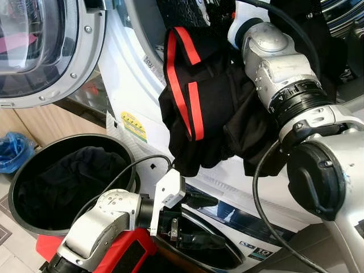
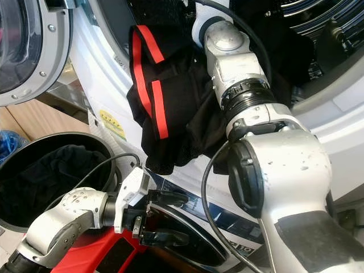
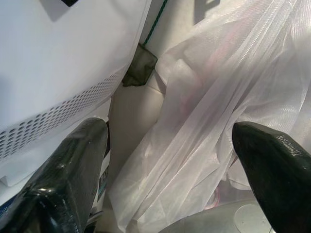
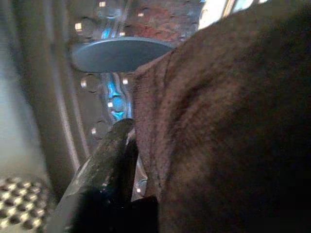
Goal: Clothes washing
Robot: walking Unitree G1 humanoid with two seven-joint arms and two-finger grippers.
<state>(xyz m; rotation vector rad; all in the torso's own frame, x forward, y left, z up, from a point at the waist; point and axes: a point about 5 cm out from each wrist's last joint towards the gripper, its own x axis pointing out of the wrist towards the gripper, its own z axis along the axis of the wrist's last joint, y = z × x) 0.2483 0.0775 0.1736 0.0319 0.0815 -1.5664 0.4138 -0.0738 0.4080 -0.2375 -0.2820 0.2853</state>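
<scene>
A: Starting near: left gripper (image 1: 190, 219) is hanging low by the washer front w/ fingers (image 3: 68, 179) spread wide, holding nothing. Just beside it the black laundry basket (image 1: 23, 170) is sitting on the floor w/ dark clothes (image 1: 68, 182) inside.

B: And the garment?

A: Black garment w/ red stripes (image 1: 193, 114) is draping over the rim of the drum opening, beneath the right arm. Right gripper (image 4: 141, 160) is reaching into the drum (image 4: 102, 97), dark cloth pressing against one finger. Prob pinching it, but can't tell for sure.

B: Risks?

A: Most of the cloth is hanging outside the door rim. If it's letting go now, the garment's likely sliding back out. Loose cable (image 1: 259, 187) could snag too.

B: Anything hidden?

A: One right fingertip is buried under fabric; drum depth is hard to make out. Open washer door (image 1: 51, 51) is cut off at the top.
</scene>
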